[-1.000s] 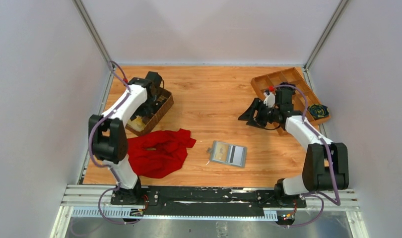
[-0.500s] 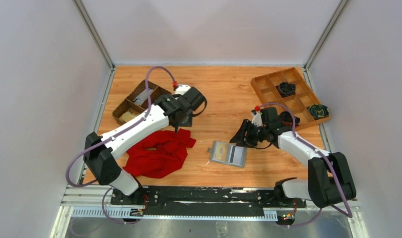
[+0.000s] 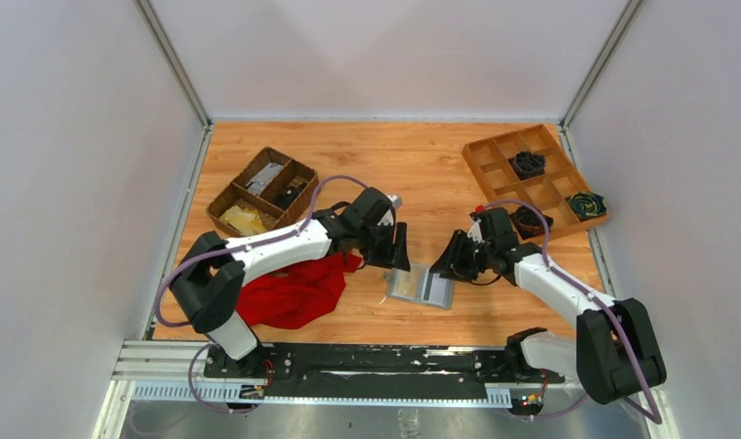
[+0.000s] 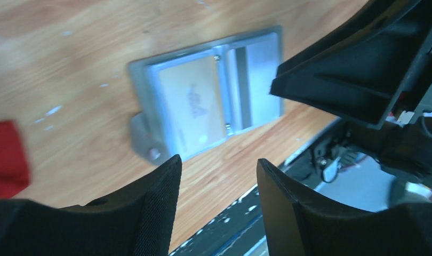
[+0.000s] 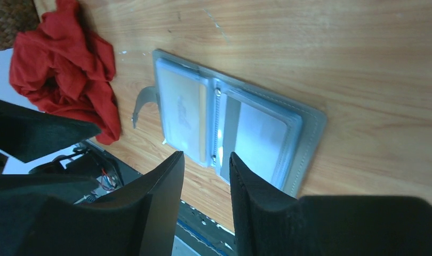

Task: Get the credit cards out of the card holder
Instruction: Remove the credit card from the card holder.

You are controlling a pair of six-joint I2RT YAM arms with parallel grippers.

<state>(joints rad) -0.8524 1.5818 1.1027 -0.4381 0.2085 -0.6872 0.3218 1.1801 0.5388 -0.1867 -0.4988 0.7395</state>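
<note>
The grey card holder (image 3: pixel 422 286) lies open and flat on the wooden table, its side tab (image 5: pixel 142 104) pointing toward the red cloth. A tan credit card (image 4: pixel 192 101) sits in one half under a clear sleeve (image 5: pixel 184 112). The other half (image 5: pixel 259 136) shows a paler sheet, and I cannot tell what it is. My left gripper (image 3: pixel 399 247) hovers at the holder's far left corner, open with nothing between its fingers (image 4: pixel 218 162). My right gripper (image 3: pixel 449 258) hovers at the far right corner, its jaws narrower, a gap still showing and nothing in them (image 5: pixel 206 157).
A red cloth (image 3: pixel 289 288) lies bunched just left of the holder, under the left arm. A dark wicker basket (image 3: pixel 262 192) stands at the back left. A wooden compartment tray (image 3: pixel 536 178) stands at the back right. The black base rail (image 3: pixel 376 361) runs along the near edge.
The left arm has swung from the basket across to the card holder. The right arm has come down from beside the tray toward the holder, and its jaws have narrowed.
</note>
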